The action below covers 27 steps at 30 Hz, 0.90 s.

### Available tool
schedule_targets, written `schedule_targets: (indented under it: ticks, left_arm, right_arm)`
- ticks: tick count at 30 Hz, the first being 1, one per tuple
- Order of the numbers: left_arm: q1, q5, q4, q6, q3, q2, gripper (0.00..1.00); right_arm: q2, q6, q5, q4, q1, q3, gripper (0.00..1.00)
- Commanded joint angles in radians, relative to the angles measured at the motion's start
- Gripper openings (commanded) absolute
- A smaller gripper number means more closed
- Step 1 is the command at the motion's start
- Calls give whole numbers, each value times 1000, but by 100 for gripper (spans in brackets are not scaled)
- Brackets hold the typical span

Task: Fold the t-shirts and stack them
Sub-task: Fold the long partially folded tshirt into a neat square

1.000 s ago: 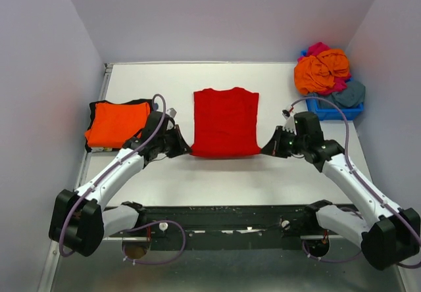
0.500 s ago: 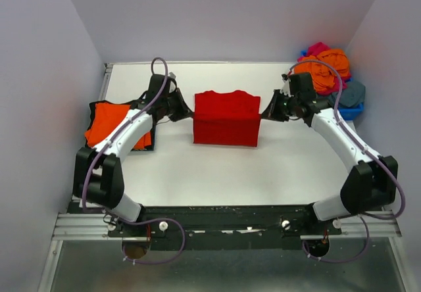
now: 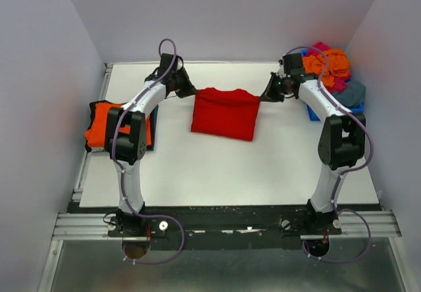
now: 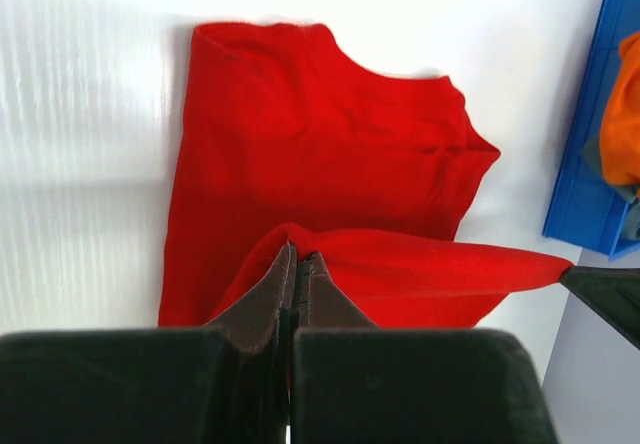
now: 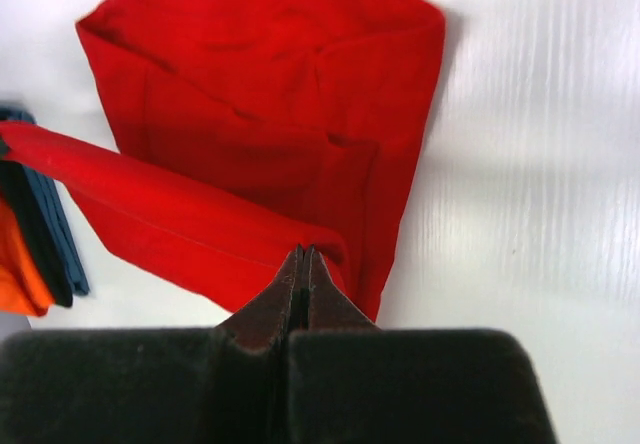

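The left tool [image 4: 296, 256] is pressed together on one corner of the red t-shirt [image 4: 320, 164]. The right tool [image 5: 303, 252] pinches the opposite corner, and the raised edge runs taut between them. Beneath both tools the rest of it lies on the white tabletop [image 3: 217, 167]. Out past the left tool, a folded orange t-shirt [image 3: 102, 126] rests on a black one [image 3: 97, 104]. Just beyond the right tool, a heap of shirts [image 3: 329, 67] sits in a blue bin [image 4: 585, 164].

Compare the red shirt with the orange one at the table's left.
Red t-shirt is mid-fold, one edge pinched by left end effector and right end effector; orange t-shirt lies folded, untouched. Red sits centre, orange far left. Both plain, solid-coloured.
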Motion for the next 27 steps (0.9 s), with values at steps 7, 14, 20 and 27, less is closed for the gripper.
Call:
schedule_targets:
  ticks: [7, 14, 20, 27]
  left_arm:
    - [19, 60, -17, -41, 345, 293, 0]
    - [35, 98, 134, -124, 457, 441, 27]
    - [37, 92, 116, -40, 460, 428, 87]
    - [37, 47, 256, -15, 91, 205, 86]
  right_arm:
    - [269, 4, -34, -55, -76, 301, 1]
    - [528, 43, -77, -58, -101, 600, 6]
    - [515, 32, -86, -4, -113, 577, 83]
    - [338, -2, -154, 142, -107, 244, 67]
